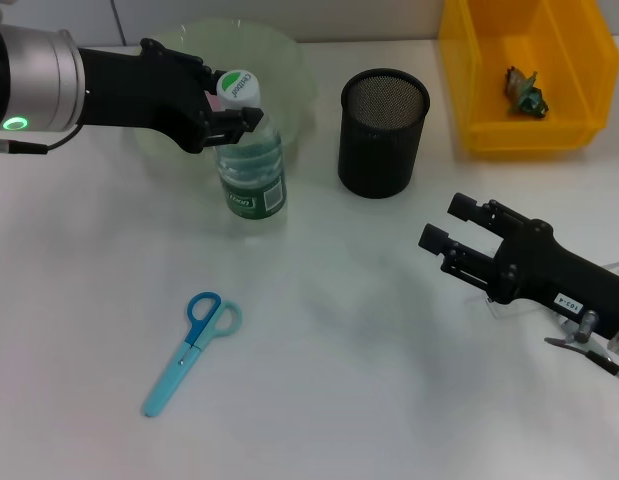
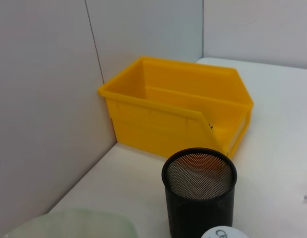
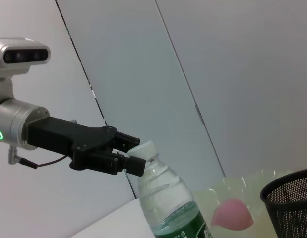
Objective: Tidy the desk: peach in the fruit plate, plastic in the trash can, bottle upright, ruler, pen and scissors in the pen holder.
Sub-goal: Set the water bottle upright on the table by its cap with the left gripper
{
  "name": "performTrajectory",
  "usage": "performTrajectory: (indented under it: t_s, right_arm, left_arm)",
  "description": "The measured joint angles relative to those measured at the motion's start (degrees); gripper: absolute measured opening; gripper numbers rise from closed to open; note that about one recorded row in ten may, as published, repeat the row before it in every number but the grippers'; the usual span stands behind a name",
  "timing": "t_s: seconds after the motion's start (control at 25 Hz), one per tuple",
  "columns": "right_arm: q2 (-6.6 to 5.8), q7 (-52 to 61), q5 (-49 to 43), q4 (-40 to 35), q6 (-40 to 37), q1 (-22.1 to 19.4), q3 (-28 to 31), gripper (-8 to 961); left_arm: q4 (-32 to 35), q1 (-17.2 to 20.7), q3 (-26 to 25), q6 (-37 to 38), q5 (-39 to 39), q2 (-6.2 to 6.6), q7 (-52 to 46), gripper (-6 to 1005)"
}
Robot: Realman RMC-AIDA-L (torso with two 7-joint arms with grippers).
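Left claw (image 1: 247, 112) is clamped on the neck of the bottle (image 1: 251, 170), which stands upright just in front of the pale green fruit plate (image 1: 289, 55), its cap tipped slightly; the green label's print is too small to read. Right claw (image 1: 451, 223) hovers with fingers spread above the white surface (image 1: 349, 360), right of the blue scissors (image 1: 188, 350), whose long axis runs diagonally, handles pointing away from the robot.

walls: grey panels (image 2: 44, 99) behind | vertical seam (image 3: 193, 99) visible
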Motion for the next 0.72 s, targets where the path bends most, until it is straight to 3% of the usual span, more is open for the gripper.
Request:
performTrajectory:
  t_s: [0.72]
  right_arm:
    - [0.0, 0.0, 0.0, 0.28, 0.0, -0.04, 0.0, 721]
  left_arm:
    - [-1.13, 0.15, 0.4, -0.68, -0.8, 0.0, 1.14, 512]
